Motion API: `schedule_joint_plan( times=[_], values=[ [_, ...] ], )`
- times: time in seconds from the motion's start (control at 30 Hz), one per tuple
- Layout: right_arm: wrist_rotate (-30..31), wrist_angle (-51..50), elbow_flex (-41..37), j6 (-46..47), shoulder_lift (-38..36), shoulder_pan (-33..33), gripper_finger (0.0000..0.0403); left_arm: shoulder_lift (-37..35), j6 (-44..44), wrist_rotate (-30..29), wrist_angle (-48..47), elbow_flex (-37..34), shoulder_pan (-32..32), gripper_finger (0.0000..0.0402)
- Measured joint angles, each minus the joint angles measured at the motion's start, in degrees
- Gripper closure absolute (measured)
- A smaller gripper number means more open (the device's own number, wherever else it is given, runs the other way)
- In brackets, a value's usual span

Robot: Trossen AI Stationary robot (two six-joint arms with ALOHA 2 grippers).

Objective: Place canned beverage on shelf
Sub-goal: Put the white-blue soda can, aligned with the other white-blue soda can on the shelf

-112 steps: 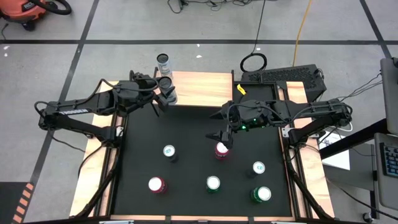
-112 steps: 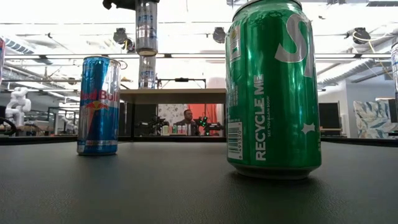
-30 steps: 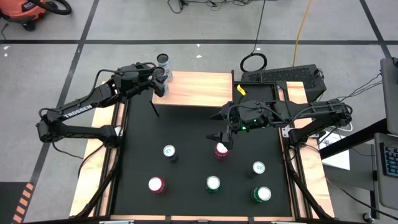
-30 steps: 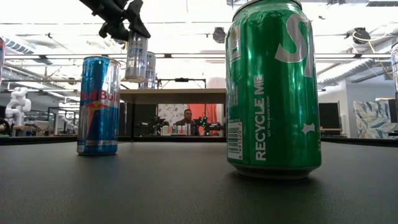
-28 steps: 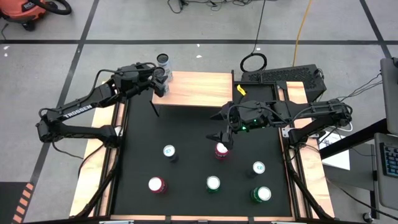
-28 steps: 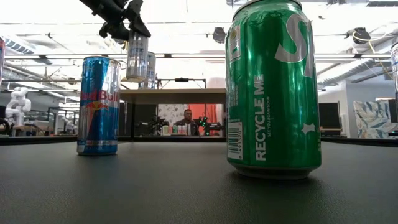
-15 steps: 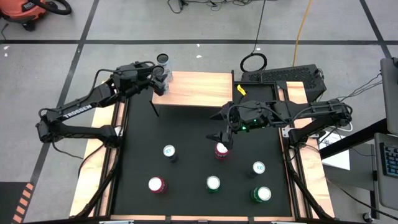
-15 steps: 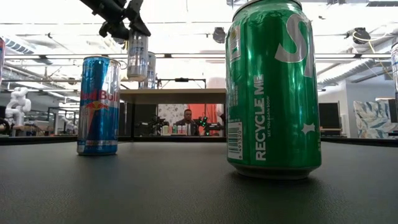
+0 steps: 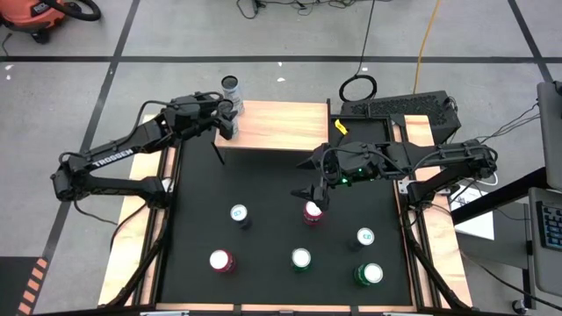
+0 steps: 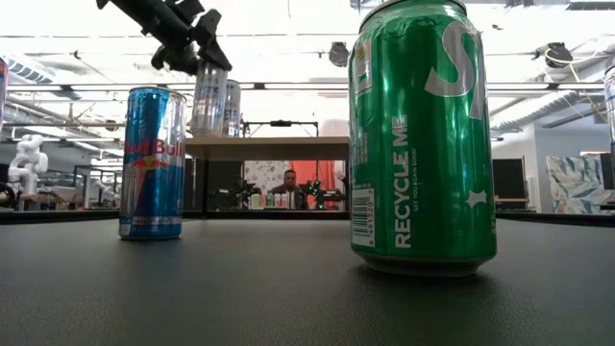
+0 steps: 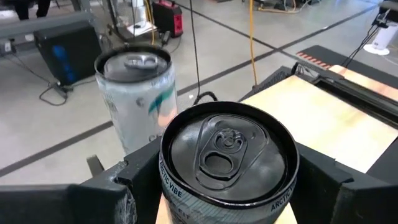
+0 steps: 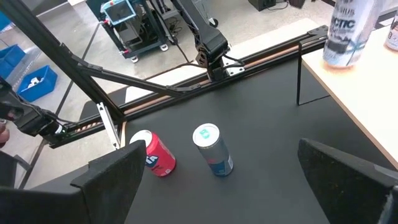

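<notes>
Item: my left gripper (image 11: 227,186), clamped on a dark can (image 9: 226,111) over the shelf (image 9: 281,125) corner, beside a pale can (image 9: 231,85), ready for setting down. Right gripper (image 9: 315,195): spread wide, idle above table cans.

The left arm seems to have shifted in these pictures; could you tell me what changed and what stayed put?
The left tool lowered its slim grey can at the shelf's left end, beside the can already standing there, still clamped. The right tool stayed above the red-topped can; the table's cans did not move.
</notes>
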Motion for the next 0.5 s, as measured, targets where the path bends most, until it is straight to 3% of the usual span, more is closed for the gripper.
schedule_joint_plan(
  times=[0.5],
  values=[
    [0.02, 0.0, 0.0, 0.48, 0.0, 0.0, 0.0003, -0.02, 0.48, -0.87, 2.13, -1.54, 0.04, 0.0139]
  ],
)
